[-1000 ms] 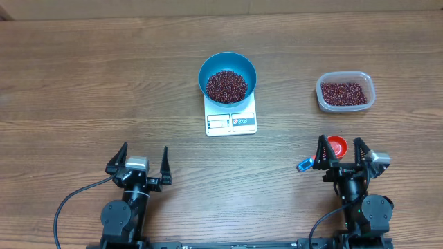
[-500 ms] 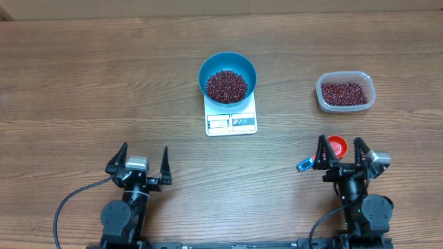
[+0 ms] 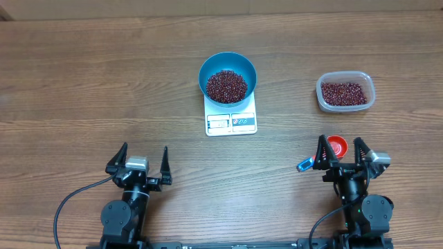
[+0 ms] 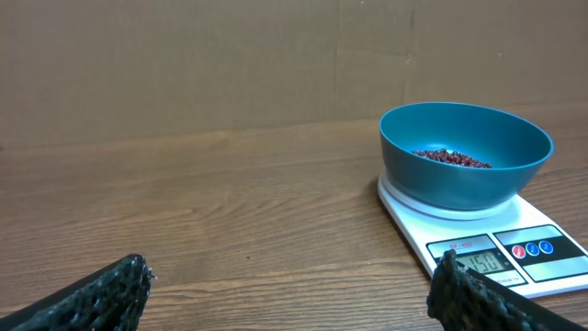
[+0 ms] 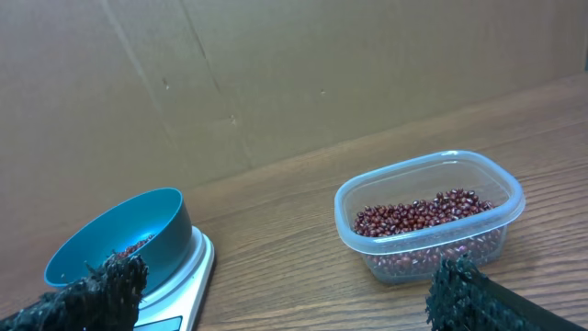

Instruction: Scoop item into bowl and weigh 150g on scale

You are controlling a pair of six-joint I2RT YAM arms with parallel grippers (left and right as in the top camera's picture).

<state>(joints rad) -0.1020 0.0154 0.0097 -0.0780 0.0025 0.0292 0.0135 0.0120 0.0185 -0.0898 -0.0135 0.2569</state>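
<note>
Beans (image 3: 227, 86) in bowl (image 3: 228, 59) on scale (image 3: 231, 123), far from left tool (image 3: 145, 148), right tool (image 3: 339, 141)

Obstacles: round deep blue bowl (image 3: 228, 66) atop small white rectangular scale (image 3: 231, 123), centre; clear rectangular plastic tub (image 3: 345, 106), far right; red round scoop with blue handle (image 3: 337, 145), near right.
Passage: bare wooden table (image 3: 83, 83) leftward; wide gap between scale and tub.

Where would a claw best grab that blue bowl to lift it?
Probably the rim of the bowl, at its left or right side, pinching the wall from straight above. It looks too wide and smooth-sided to span, and the beans heap in the middle, leaving the inner wall bare.
</note>
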